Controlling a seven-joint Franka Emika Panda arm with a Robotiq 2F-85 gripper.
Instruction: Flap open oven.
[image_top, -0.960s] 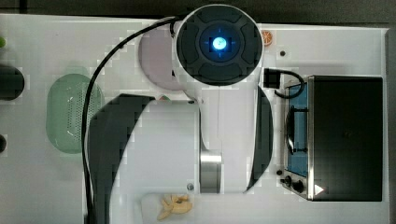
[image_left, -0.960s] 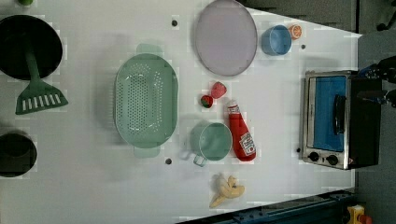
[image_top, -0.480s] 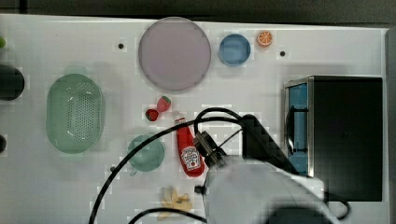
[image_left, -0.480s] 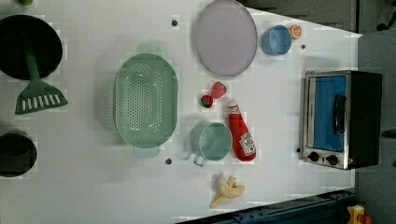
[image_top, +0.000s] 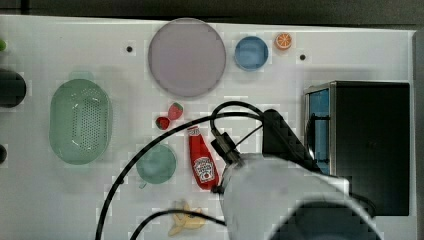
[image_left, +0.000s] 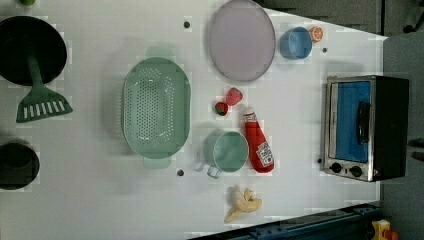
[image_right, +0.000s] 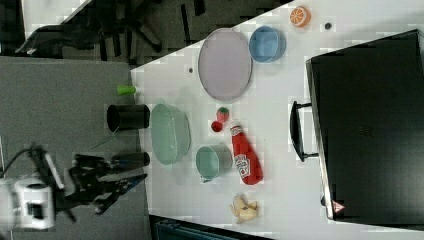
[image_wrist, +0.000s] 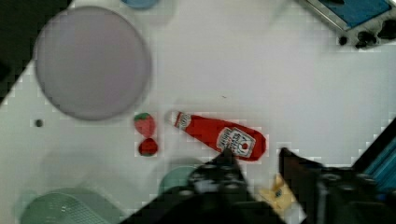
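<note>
Oven (image_left: 364, 128) at left view's right table edge, door shut, bar handle (image_left: 363, 122) across blue glass. Ketchup bottle (image_left: 258, 145), green cup (image_left: 227, 151), strawberries (image_left: 228, 100) just beside one another, well apart from door; bare table between. Gripper (image_wrist: 254, 161) above bottle, fingers parted, holding nothing. Banana (image_left: 242, 203) near front edge.

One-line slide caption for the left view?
Closed toaster oven at the left view's right; ketchup bottle, green colander and plate spread across the white table.
</note>
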